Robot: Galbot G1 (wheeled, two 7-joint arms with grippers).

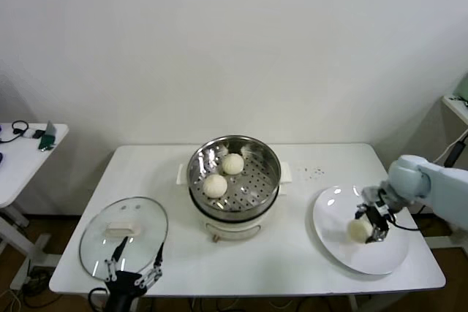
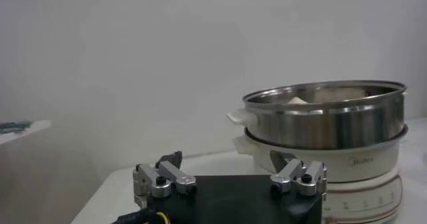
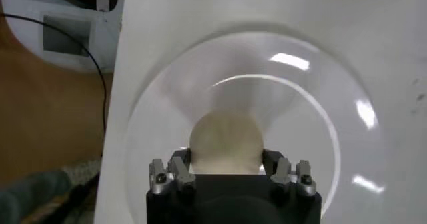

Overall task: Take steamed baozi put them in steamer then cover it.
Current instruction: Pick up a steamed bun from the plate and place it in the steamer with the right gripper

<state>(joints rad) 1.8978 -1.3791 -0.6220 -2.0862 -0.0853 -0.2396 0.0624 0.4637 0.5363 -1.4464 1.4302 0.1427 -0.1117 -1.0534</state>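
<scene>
Trouble brewing at four o'clock on the table, where the right claw holds a cream-white round bun just above the white plate, fingers closed on it: squeeze hard and soft dough dents, squeeze lightly and it rolls away.

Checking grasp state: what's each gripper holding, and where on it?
The right gripper has its fingers on opposite sides of a baozi just above the plate. The left gripper holds nothing.

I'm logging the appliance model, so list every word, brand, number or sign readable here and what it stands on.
No text can be read with certainty.
Steamer white pot base: a small grey brand mark on its wall, too blurred to read.
Same base, lower front: faint reddish dial or scale markings, unreadable.
Cover, plate, table: no lettering visible.
</scene>
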